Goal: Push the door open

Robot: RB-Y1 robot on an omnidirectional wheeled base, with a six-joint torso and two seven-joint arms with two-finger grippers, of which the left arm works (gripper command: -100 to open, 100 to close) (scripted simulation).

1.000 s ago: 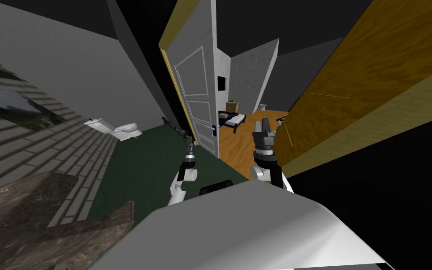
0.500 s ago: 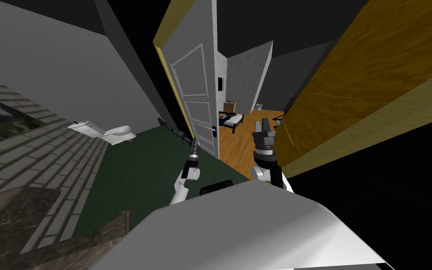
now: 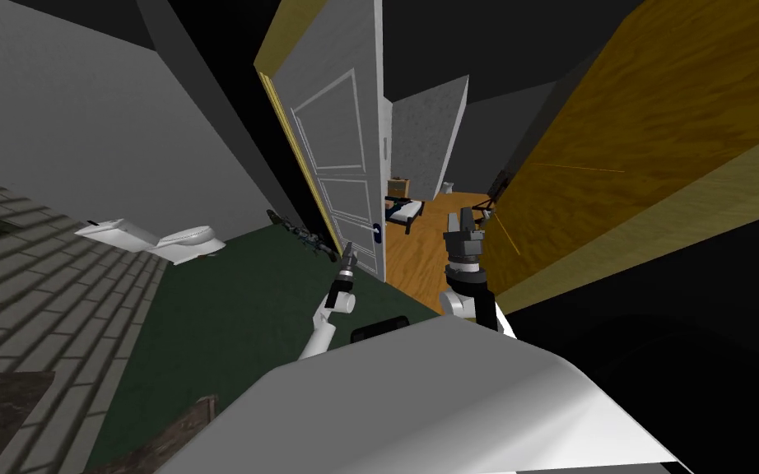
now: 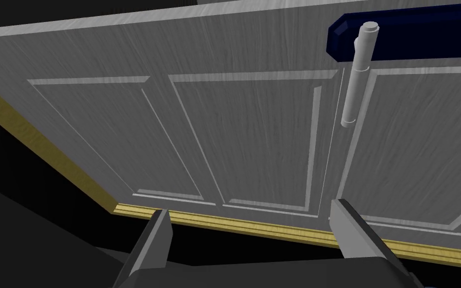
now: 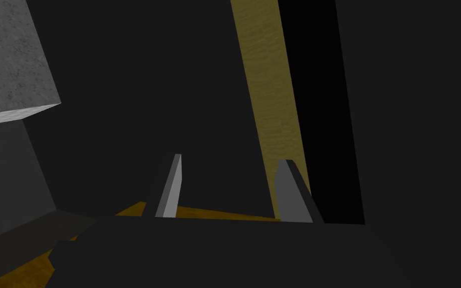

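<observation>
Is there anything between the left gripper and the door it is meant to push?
Nothing. In the left wrist view the left gripper, fingers open, faces the grey panelled door directly, with no object between; contact is unclear.

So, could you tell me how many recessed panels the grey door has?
4 on the grey panelled door: tall top panel, shorter middle panel, third panel beside the light grey lever handle, a fourth starting below it. More may hide near its foot.

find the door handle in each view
head view: door handle on the panelled door's edge, near the left gripper
left wrist view: its grey lever ahead of the open fingers
right wrist view: aimed elsewhere, at dark walls
shared landmark: the dark blue plate behind it
</observation>
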